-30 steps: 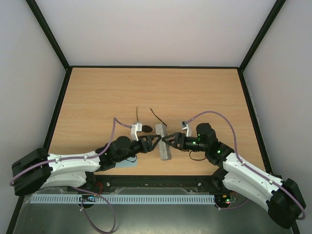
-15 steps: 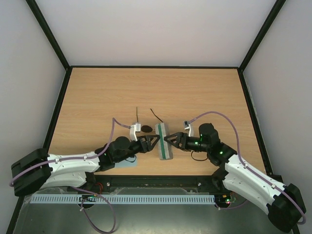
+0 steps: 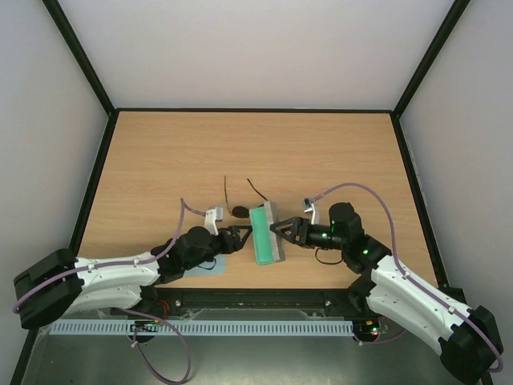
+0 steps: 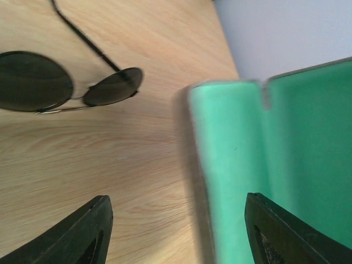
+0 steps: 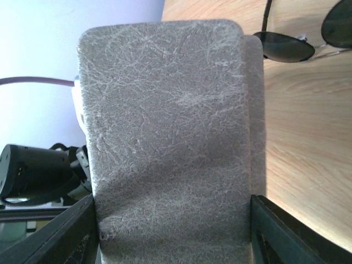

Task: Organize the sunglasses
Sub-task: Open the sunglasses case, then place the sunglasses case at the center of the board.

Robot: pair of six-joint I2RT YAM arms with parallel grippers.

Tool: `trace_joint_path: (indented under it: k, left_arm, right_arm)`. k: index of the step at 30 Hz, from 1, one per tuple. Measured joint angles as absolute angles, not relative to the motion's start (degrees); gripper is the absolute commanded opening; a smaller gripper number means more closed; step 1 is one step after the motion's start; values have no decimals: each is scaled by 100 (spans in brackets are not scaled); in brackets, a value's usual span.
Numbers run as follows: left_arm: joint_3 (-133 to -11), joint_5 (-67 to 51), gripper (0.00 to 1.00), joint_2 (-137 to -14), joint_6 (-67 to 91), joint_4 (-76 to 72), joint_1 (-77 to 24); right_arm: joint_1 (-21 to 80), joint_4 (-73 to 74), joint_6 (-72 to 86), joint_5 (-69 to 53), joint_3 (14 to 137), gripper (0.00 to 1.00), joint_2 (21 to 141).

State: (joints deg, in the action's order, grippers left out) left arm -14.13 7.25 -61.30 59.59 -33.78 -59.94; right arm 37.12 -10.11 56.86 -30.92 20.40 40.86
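Case (image 3: 265,234) is open now. 1 s ago it was a shut grey slab between the two arms, and 0.5 s ago only a green sliver showed. Now the whole green lining (image 4: 286,159) faces up in the top view. The lid (image 5: 170,137) has swung up toward the right arm, and its grey textured shell fills the right wrist view. The right fingers (image 5: 66,236) are spread wide and sit at the lid's two long edges. That reads as clamping it rather than propping it, though I can't confirm contact pressure. The left fingers (image 4: 82,231) have backed off the case a little. They are spread apart and hold nothing, with bare worktop (image 3: 160,160) and the case's near wall between them. The sunglasses (image 3: 239,211) haven't moved. They lie flat on the worktop just beside the case's far-left corner, not touching it. Both round lenses show in the left wrist view and the temples are unfolded, pointing toward the far edge. A light blue cloth (image 3: 210,271) sits partly under the left arm, untouched. My read is that the opening step is done and loading has not started. The left arm is free and nearest, so it is the likely one to pick up the sunglasses. Two risks: the thin wire frame lying flat on wood gives little to grab, and the splayed temples probably won't fit the case unless folded. The lid may also drop shut if the right arm lets go early.
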Motion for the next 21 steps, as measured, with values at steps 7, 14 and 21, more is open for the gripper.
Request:
trace_joint_path:
  k: [7, 14, 21]
  left_arm:
    - [-1363, 840, 76, -5782, 5940, -2834, -5909]
    - [-1529, 937, 81, -5000, 5791, -2158, -5905]
    - [-1844, 1140, 81, -4254, 5505, -1509, -5730]
  right_arm:
    - [3712, -1057, 5636, -3151, 2064, 47, 4086]
    - [3607, -399, 5345, -2687, 2191, 47, 4049]
    - [1944, 117, 5041, -2766, 2174, 48, 4023]
